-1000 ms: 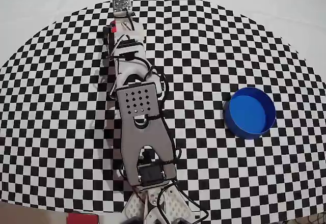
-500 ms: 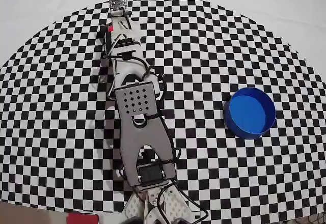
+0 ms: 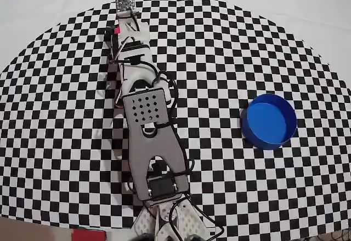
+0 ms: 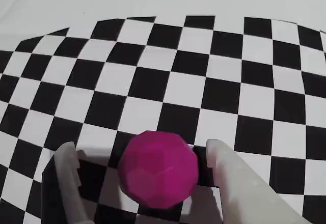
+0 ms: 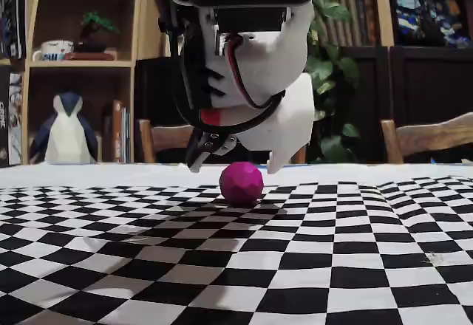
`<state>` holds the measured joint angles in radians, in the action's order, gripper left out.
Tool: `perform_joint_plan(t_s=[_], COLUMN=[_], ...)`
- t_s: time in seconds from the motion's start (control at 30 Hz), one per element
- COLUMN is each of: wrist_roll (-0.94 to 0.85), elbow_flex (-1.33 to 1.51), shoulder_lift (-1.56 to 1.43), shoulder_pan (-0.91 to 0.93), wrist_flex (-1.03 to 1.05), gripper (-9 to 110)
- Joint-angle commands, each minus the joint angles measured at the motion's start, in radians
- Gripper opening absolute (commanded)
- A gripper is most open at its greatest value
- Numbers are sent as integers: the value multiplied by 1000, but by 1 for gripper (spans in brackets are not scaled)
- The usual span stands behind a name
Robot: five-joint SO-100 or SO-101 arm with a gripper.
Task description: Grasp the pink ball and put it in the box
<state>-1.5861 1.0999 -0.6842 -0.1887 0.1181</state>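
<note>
Straddling the pink ball (image 4: 159, 167) with gripper (image 4: 147, 158) fingers wide apart, risking nudging it away during an off-centre closure.

Matt faceted pink ball (image 4: 159, 167); matt white plastic gripper (image 4: 147, 163)

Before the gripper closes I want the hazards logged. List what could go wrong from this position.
1. The pink ball sits between the open fingers but nearer the right one in the wrist view; an uneven close could nudge it so it rolls away.
2. In the fixed view the gripper seems high over the ball, so it may pinch only the top and squeeze it out.
3. The box lies far across the checkered mat; a weak grip could drop the ball on the way.
</note>
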Motion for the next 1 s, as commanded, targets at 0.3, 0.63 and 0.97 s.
perform_joint_plan(t_s=[0.3, 0.63, 0.97], wrist_roll=[-6, -6, -6], elbow_flex=[-51, -52, -54], shoulder_lift=[8, 11, 14], shoulder_pan=[6, 11, 15], wrist_flex=[3, 3, 3], gripper=[29, 29, 29])
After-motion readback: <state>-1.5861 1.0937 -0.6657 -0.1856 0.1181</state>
